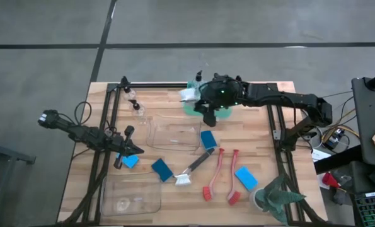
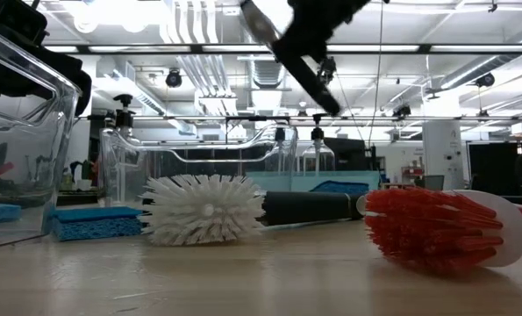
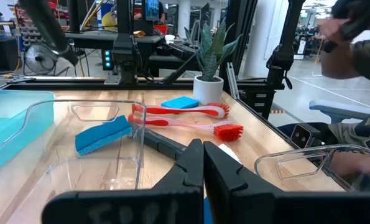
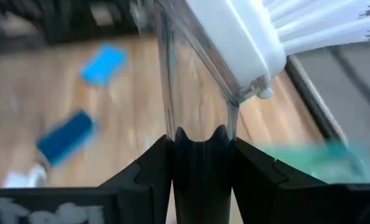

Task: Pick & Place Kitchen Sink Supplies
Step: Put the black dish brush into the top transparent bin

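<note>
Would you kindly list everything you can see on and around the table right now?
Sponges: four, blue, spread across the table's middle and front.
Red brushes: two, side by side, front right.
Black-handled brush: one, white bristles, beside the red pair.
Clear-handled brush: one, white head, held above the green tray.
Pump bottles: clear with black tops, back left and back centre.
Clear bins: two, one central, one front left.
Green tray: one, back centre.
Plant: one, green, front right corner.
Person: one, beyond the table.
Left gripper: shut, empty, by the leftmost sponge.
Right gripper: shut on the clear-handled brush.
</note>
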